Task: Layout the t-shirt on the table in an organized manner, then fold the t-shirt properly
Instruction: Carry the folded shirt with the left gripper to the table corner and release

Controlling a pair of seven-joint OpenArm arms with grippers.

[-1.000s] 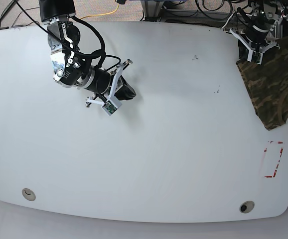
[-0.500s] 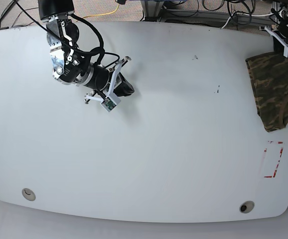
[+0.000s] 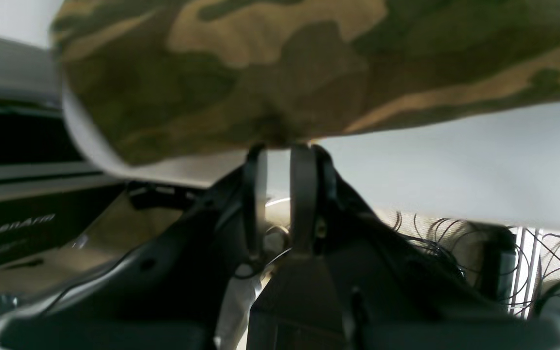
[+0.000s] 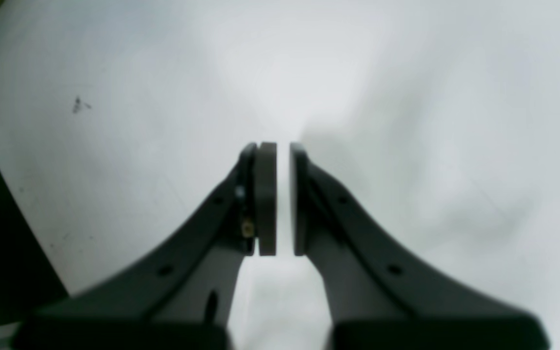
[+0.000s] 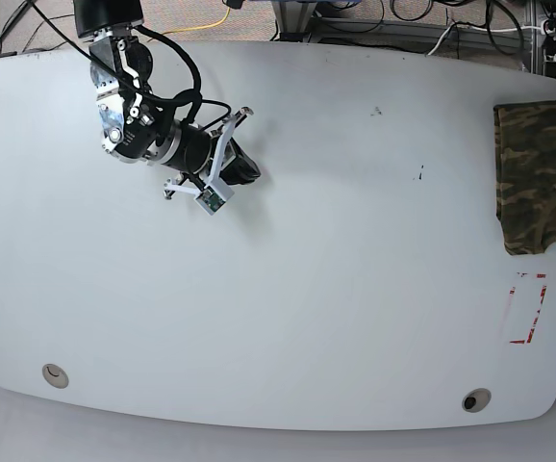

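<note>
The camouflage t-shirt [image 5: 538, 173] lies bunched at the table's [image 5: 355, 250] far right edge, partly running out of the base view. In the left wrist view the t-shirt [image 3: 270, 73] drapes over the table's rounded edge [image 3: 455, 160]. My left gripper [image 3: 280, 148] is shut on the cloth's lower rim, fingers pointing up from beyond the edge. It is almost out of the base view at the top right. My right gripper [image 5: 249, 173] hovers over the bare table [image 4: 406, 97] at the upper left, far from the shirt. Its pads [image 4: 265, 194] are shut to a thin slit on nothing.
A red tape rectangle [image 5: 528, 308] marks the table below the shirt. Two grommet holes [image 5: 55, 375] [image 5: 476, 398] sit near the front edge. Small dark specks [image 5: 378, 111] dot the top. Cables [image 3: 528, 243] and a black OpenArm box [image 3: 17, 223] lie beyond the edge.
The t-shirt has been dragged rightward, now narrower and further over the right edge. My left gripper moved right, almost leaving the base view. The right arm shifted slightly.
</note>
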